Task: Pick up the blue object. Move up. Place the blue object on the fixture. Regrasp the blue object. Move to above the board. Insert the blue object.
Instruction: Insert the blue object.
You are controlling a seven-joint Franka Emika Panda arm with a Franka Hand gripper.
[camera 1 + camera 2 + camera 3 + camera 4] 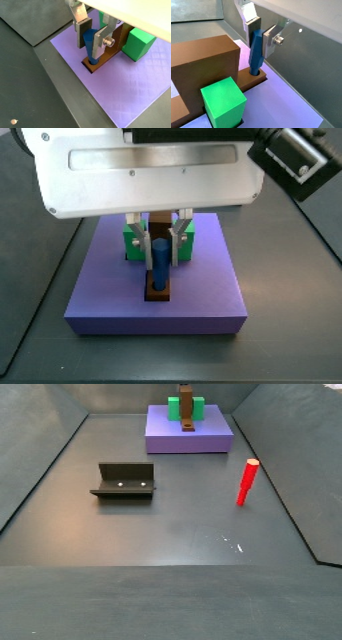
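You have the gripper (91, 35) over the purple slab (133, 95), which sits at the far edge of the floor in a side view. Its two silver fingers (272, 39) press on the upper part of the blue stick (257, 50), one on each side, so the gripper is clamped on it.

The stick stands upright with its lower end in the hole of the brown board (100, 62), near the board's front end. Holding it high on the shaft keeps the fingers clear of the board while the tip goes down; judged from this, you are at the insertion step, and the stick looks at least partly seated. How deep it sits the pictures do not show.

Mind what stands close. A green block (139, 43) rises just beside the board on the slab, and in a wrist view another green block (223, 102) and a tall brown block (204, 62) stand near the stick, behind it. The fingers have little room behind them, so any opening or lift should be straight.

Well apart, on the open floor, the dark fixture (124, 480) stands toward the left edge, empty, and a red peg (246, 481) stands upright toward the right edge. Neither is in your way.
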